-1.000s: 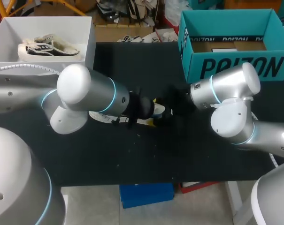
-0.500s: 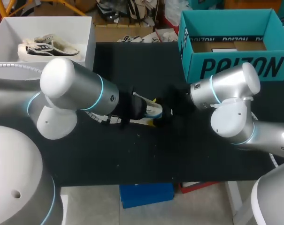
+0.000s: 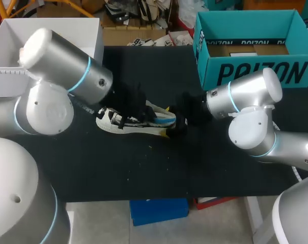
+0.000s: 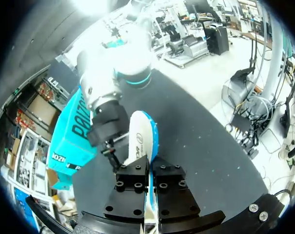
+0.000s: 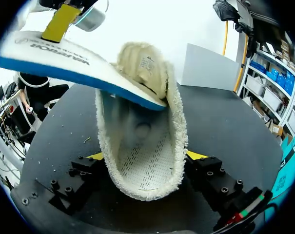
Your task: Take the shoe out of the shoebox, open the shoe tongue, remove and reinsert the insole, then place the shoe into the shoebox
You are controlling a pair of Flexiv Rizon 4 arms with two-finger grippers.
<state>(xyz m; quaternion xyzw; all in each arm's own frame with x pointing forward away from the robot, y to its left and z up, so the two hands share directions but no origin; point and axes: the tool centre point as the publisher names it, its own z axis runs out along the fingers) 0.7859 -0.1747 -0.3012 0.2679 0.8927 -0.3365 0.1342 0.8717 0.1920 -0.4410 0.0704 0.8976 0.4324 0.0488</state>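
Note:
A white sneaker (image 3: 126,122) with black marks lies on the black table, its fleecy opening (image 5: 147,161) facing the right wrist camera. My right gripper (image 3: 167,122) clasps the heel from both sides, with yellow fingertips (image 5: 197,155) against the shoe (image 5: 176,122). A white insole (image 5: 74,63) with a blue edge hangs tilted above the opening, one end resting at the shoe's collar. My left gripper (image 4: 148,183) is shut on the insole (image 4: 140,139) and hovers over the shoe's middle (image 3: 143,107).
A teal shoebox (image 3: 255,71) stands open at the back right, also seen beside the right arm (image 4: 69,139). A white box (image 3: 67,23) sits at the back left, partly hidden by my left arm. Bare black table lies in front of the shoe.
My left arm has swung up and back to the left, lifting the insole out of the shoe and uncovering the sneaker. The right arm has kept still.

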